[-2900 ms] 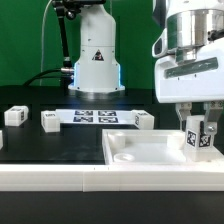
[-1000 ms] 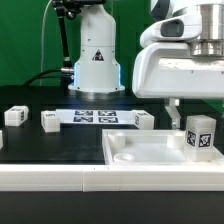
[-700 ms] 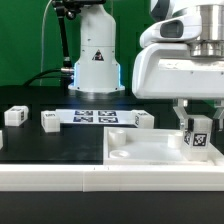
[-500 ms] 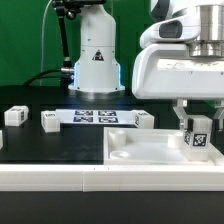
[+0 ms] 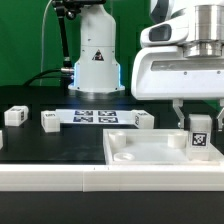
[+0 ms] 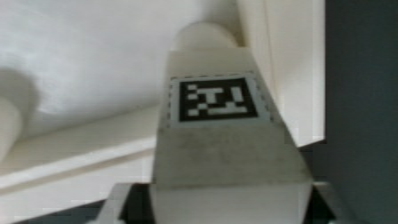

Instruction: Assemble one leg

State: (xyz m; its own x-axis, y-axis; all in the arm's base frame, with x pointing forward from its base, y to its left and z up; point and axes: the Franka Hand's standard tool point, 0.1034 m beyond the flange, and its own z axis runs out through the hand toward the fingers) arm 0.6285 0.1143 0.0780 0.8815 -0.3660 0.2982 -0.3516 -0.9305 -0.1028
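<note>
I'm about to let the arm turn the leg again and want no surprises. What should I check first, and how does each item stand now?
1. Leg stands upright on the panel, at the corner on the exterior view's right: ok.
2. Claw sits over the leg, a finger on each side: ok.
3. Fingers actually pressing on the leg: most likely ok.
4. Leg seated fully in its socket: cannot tell; the base is hidden behind the panel's rim.
5. Four spare legs lie on the table, apart from the claw: ok.
6. Wrist view shows the leg's tag centred: ok.
</note>
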